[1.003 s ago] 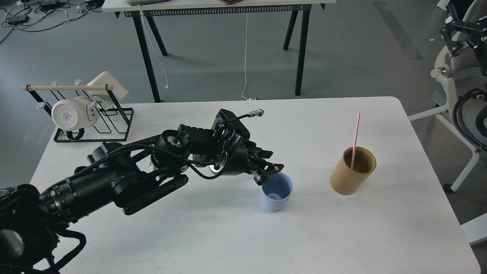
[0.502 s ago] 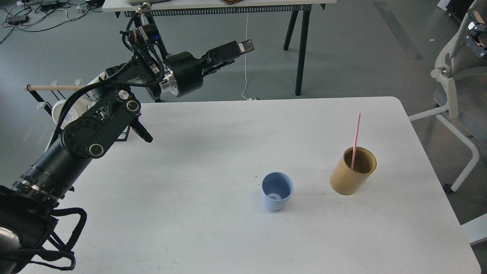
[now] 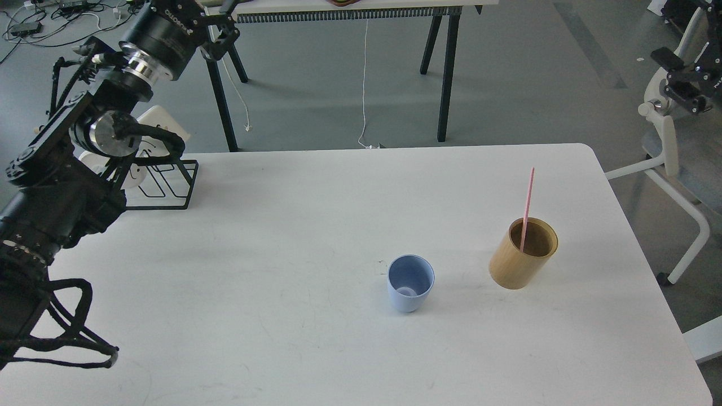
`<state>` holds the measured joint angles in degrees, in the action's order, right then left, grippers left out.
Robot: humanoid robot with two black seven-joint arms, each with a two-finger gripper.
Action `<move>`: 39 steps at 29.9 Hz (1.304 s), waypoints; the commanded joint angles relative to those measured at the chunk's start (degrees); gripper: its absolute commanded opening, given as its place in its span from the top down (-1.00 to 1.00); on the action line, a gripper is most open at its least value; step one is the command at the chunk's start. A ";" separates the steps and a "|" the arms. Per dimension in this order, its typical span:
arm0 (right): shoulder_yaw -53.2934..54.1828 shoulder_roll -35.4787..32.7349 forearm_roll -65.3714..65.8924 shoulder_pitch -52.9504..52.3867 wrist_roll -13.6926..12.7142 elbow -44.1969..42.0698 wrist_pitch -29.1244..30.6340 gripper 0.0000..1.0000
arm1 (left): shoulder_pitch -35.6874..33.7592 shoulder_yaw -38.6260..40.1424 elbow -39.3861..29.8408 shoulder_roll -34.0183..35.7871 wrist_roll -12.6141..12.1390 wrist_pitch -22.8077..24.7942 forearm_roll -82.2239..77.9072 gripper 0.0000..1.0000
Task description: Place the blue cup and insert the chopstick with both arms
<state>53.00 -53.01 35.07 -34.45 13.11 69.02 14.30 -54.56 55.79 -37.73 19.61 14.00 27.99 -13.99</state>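
Cup placement looks done: a second ago the left gripper was at its rim, half a second ago the arm had swung up and away, and now it is pulled back further, to the far left. The cup stands upright and alone on the table, open end up, in the same spot as before, so the release was clean and nothing tipped.

Left to right now. The left arm rises along the left edge, over the rack at the table's far left corner, its wrist pointing up and away toward the top of the view. The left gripper is right at the top edge, dark and partly cut off; I cannot tell whether its fingers are apart or together. It carries nothing that I can see.

Mid-table sits the cup, then, near it on the right but not touching, the holder with one pink chopstick leaning in it.

At the far right the right gripper hangs off the table beside a chair, small and dark; its fingers are apart and hold nothing.

Judging by this, the insert step is next, and the right arm is the nearer one to the chopstick.
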 commanded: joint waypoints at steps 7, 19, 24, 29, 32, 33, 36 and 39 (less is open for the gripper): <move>-0.18 -0.16 28.27 6.94 0.07 10.78 -8.67 -0.98 | -1.16 -0.60 7.93 2.71 -0.11 0.01 8.19 -0.99; -13.53 0.71 47.29 8.00 2.45 11.23 -18.60 -0.96 | 2.52 -0.60 10.66 2.45 -0.02 0.01 9.33 -0.99; -18.89 3.96 47.20 8.26 2.45 6.22 -21.16 -0.89 | 3.84 -0.60 10.13 2.10 -0.02 0.01 13.02 -0.99; -21.27 5.02 47.38 8.26 2.45 5.16 -21.24 -0.57 | 4.72 -0.60 10.05 1.92 -0.02 0.01 13.20 -0.99; -23.72 4.76 47.81 7.74 2.45 5.16 -21.16 -0.32 | 4.90 -0.68 10.13 1.92 0.33 0.01 13.20 -0.99; -24.17 4.76 48.51 7.56 2.45 5.16 -21.16 -0.26 | 4.90 -0.68 10.13 1.92 0.42 0.01 13.29 -0.99; -24.52 4.93 52.20 6.77 2.27 4.81 -21.16 -0.17 | 4.90 -0.68 10.13 2.09 0.59 0.01 13.29 -0.99; -24.52 5.28 53.88 6.51 1.83 4.54 -21.16 -0.14 | 4.90 -0.77 10.13 2.18 0.59 0.01 13.29 -0.99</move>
<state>28.57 -48.12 87.26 -27.67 15.29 73.77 -6.89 -49.67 55.07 -27.61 21.69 14.56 28.00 -0.71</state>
